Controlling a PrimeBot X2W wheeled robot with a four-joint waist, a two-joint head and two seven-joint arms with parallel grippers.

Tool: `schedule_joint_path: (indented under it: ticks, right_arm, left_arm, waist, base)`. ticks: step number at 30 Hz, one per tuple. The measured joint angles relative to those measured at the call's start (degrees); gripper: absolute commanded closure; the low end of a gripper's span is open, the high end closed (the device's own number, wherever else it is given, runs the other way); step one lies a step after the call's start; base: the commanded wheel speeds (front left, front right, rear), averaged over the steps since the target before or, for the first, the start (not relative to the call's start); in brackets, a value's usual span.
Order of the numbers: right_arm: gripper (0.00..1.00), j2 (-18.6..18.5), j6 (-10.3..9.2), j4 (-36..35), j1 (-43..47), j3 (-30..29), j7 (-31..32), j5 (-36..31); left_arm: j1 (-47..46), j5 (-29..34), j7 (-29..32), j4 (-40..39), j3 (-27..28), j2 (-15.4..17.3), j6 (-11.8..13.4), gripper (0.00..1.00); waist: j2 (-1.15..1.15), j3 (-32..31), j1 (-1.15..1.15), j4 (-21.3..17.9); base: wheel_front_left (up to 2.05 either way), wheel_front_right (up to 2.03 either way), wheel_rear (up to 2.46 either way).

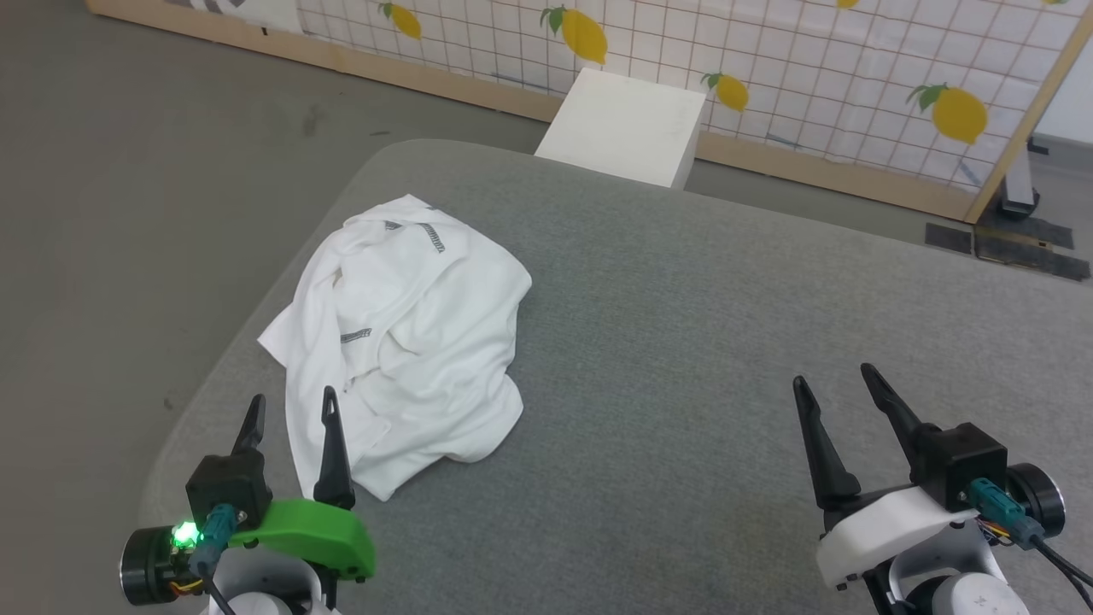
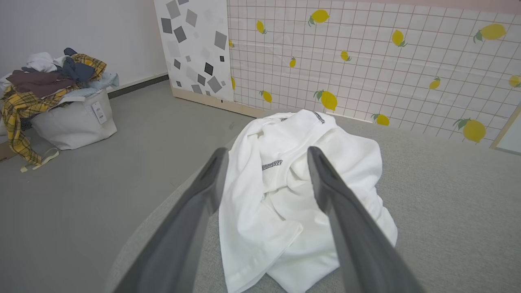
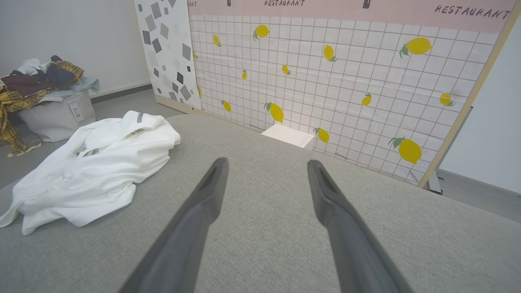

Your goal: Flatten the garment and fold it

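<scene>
**A:** So, where is the garment lying?

**B:** It lies crumpled on the grey fabric-topped counter, towards the robot's left side and near the rounded corner there. It is white, bunched into loose folds, with short strips of dark dotted stitching showing on top. One pointed flap reaches out towards the counter's left edge.

**A:** And the left hand?

**B:** It is released, with both dark fingers spread and nothing between them. It sits at the near end of the garment. In the head view its inner finger crosses the cloth's near edge, but it does not touch the cloth. In the left wrist view the two fingers frame the white heap, which lies just ahead.

**A:** The right hand?

**B:** It is also released, with its fingers apart and empty. It is over bare grey cloth, well apart from the garment, which lies off to its left in the right wrist view.

**A:** What else is around?

**B:** A white box stands beyond the counter's far edge, against a gridded panel printed with lemons. A pale basket heaped with mixed clothes sits on the grey floor to the left, by the wall.
</scene>
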Motion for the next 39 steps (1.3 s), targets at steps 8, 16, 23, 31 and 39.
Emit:
schedule_joint_path:
  ticks: [8, 16, 23, 31, 39]
  right_arm:
    - [0.00, 0.0, 0.00, 0.1, -0.5, 0.2, -0.5, 0.4]
    - [0.00, 0.0, 0.00, 0.4, -0.8, 0.4, -1.1, 0.8]
    - [0.00, 0.0, 0.00, 0.7, -1.0, 0.5, -1.5, 1.3]
    - [0.00, 0.0, 0.00, 0.7, -1.1, 0.6, -2.0, 1.3]
    - [0.00, 0.1, 0.00, 1.0, -1.6, 0.8, -2.4, 1.4]
  left_arm:
    - [0.1, -1.2, -0.6, 0.2, -0.6, 0.9, 0.6, 0.00]
    - [0.1, -2.7, -1.6, 0.6, -1.3, 1.7, 1.5, 0.00]
    - [0.2, -3.5, -2.1, 0.9, -1.9, 2.0, 2.4, 0.00]
    - [0.2, -5.2, -2.8, 1.3, -2.5, 2.8, 3.0, 0.00]
    - [0.2, -6.7, -3.9, 2.1, -3.3, 3.6, 3.7, 0.00]
  waist:
    - [0.00, 0.2, 0.00, 2.1]
    - [0.00, 0.4, 0.00, 4.1]
    - [0.00, 0.3, 0.00, 5.8]
    - [0.00, 0.4, 0.00, 7.8]
    - [0.00, 0.9, 0.00, 9.7]
  base:
    - [0.00, 0.00, 0.00]
    - [0.00, 0.00, 0.00]
    - [0.00, 0.00, 0.00]
    - [0.00, 0.00, 0.00]
    - [0.00, 0.00, 0.00]
